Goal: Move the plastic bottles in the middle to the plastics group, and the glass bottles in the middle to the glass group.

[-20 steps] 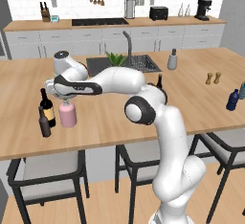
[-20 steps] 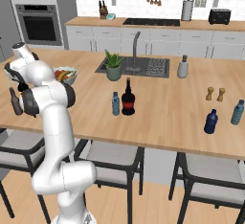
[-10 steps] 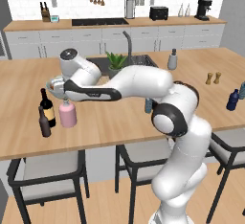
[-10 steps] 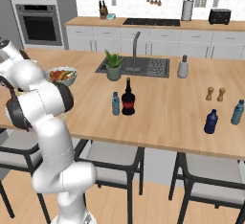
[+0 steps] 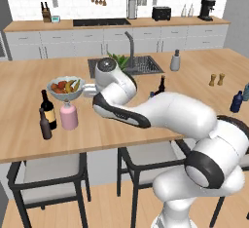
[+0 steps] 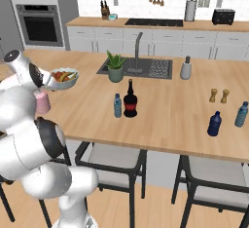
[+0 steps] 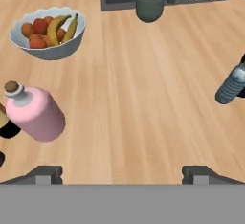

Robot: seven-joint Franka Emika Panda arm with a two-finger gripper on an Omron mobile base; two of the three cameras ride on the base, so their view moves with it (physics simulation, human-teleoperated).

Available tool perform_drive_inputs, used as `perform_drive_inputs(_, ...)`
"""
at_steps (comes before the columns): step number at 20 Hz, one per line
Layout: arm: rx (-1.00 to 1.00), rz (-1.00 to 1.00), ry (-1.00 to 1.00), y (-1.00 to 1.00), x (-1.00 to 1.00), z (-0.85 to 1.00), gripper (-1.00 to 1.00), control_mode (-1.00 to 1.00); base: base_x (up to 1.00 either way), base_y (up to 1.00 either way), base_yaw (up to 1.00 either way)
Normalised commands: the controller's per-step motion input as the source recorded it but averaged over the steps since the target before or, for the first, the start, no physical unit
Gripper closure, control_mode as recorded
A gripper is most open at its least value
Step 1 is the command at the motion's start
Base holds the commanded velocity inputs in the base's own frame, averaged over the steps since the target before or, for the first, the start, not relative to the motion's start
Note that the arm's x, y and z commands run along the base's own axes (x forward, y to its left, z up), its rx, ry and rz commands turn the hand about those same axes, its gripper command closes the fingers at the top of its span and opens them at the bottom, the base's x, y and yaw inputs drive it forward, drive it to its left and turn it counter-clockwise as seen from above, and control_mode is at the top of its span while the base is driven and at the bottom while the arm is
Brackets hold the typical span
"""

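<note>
Gripper (image 7: 122, 173) stood released at the hand view's bottom, holding nothing; I judged the squat dark glass bottle with red label (image 6: 130, 101) waited mid-frame, beside the small clear-blue plastic bottle (image 6: 117, 106).

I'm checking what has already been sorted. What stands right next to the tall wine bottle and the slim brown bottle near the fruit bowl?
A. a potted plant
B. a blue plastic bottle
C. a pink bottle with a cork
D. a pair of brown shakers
C: a pink bottle with a cork top stands right beside the tall wine bottle and the slim brown bottle, just in front of the fruit bowl.
</note>
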Motion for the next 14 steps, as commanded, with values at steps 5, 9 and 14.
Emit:
perform_drive_inputs(5,0.0,-0.23,0.01,-1.0,-0.03,0.14,-1.0,-1.0,0.0,0.0,0.0)
perform_drive_inputs(9,0.0,-0.28,0.02,-1.0,0.0,0.0,-1.0,-1.0,0.0,0.0,0.0)
perform_drive_inputs(14,-0.01,-0.23,0.05,-0.95,0.38,-0.1,-1.0,-1.0,0.0,0.0,0.0)
